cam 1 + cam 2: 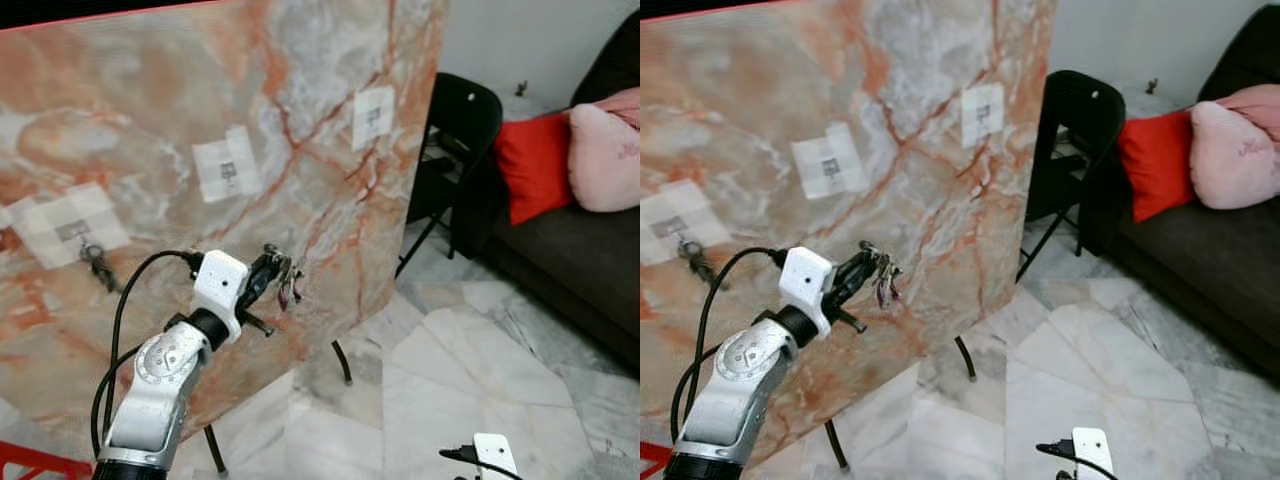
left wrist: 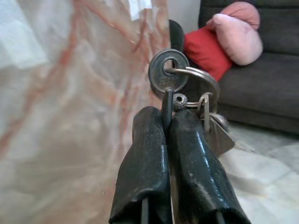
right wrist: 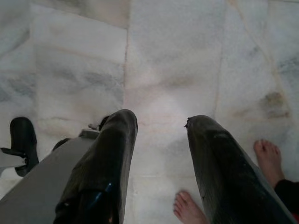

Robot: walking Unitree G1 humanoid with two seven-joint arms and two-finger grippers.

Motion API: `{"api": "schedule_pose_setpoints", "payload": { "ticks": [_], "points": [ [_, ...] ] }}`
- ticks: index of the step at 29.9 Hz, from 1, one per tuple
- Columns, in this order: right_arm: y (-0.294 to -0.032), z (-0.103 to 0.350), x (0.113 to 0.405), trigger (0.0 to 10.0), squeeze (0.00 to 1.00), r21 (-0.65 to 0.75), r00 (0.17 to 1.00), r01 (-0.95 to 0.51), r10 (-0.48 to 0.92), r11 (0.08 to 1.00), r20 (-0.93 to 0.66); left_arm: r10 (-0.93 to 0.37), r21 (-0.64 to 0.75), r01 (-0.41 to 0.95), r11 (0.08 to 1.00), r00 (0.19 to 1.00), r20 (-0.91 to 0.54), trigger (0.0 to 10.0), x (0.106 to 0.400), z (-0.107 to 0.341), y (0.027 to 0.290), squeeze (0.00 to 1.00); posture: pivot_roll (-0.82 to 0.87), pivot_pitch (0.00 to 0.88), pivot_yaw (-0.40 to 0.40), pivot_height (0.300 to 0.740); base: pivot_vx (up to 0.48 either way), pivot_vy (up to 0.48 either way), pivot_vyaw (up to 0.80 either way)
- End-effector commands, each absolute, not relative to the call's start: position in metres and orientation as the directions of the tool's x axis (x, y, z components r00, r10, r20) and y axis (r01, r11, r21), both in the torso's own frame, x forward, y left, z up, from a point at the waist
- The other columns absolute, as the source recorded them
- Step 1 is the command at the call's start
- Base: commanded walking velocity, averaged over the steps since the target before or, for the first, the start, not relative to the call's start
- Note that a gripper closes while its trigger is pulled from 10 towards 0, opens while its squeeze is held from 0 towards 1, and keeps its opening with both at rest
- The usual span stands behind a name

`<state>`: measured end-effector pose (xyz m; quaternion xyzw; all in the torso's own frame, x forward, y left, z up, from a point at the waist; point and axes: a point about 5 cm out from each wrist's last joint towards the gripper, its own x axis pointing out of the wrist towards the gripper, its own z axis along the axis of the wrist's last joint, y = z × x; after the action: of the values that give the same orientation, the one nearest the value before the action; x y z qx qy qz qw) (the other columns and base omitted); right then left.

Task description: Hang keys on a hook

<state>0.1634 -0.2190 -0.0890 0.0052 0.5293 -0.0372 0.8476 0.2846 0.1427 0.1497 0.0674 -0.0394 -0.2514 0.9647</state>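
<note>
Left wrist view showed the left gripper (image 2: 168, 135) with its fingers (image 2: 145, 154) pressed together on the keys (image 2: 187, 88), the ring and a round key head standing just above the tips. Seen from the head, the keys (image 1: 285, 275) hung close to the marble board (image 1: 150, 120). A hook (image 1: 97, 262) with another bunch sat well to the left. The right gripper (image 3: 159, 154) hung with fingers spread apart over the floor (image 3: 163, 56), a person's bare feet (image 3: 189, 210) nearby.
</note>
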Motion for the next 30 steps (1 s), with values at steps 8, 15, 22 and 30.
{"api": "schedule_pose_setpoints", "payload": {
  "ticks": [8,15,22,30],
  "points": [
    [-0.219,-0.088,0.166,10.0,0.00,-0.032,0.450,0.070,-0.060,0.997,-0.891,-0.479,0.140,0.476,0.868,0.878,-0.016,10.0,0.285,0.141,0.122,0.00,0.07,0.000,-0.035,0.722,0.000,0.000,0.00],
    [-0.219,-0.088,0.166,10.0,0.00,-0.035,0.451,0.059,-0.058,0.998,-0.891,-0.380,0.121,0.380,0.917,0.925,-0.020,10.0,0.298,0.144,0.117,0.00,0.08,0.000,-0.039,0.722,0.000,0.000,0.00],
    [-0.218,-0.088,0.167,10.0,0.00,-0.035,0.455,0.051,-0.055,0.998,-0.889,-0.281,0.150,0.294,0.944,0.954,-0.103,10.0,0.311,0.138,0.112,0.00,0.07,0.000,-0.028,0.722,0.000,0.000,0.00],
    [-0.217,-0.088,0.166,10.0,0.00,-0.042,0.450,0.039,-0.055,0.998,-0.891,-0.468,0.381,0.625,0.682,0.772,-0.430,10.0,0.282,0.107,0.107,0.00,0.07,0.000,-0.023,0.722,0.000,0.000,0.00]
  ]
}}
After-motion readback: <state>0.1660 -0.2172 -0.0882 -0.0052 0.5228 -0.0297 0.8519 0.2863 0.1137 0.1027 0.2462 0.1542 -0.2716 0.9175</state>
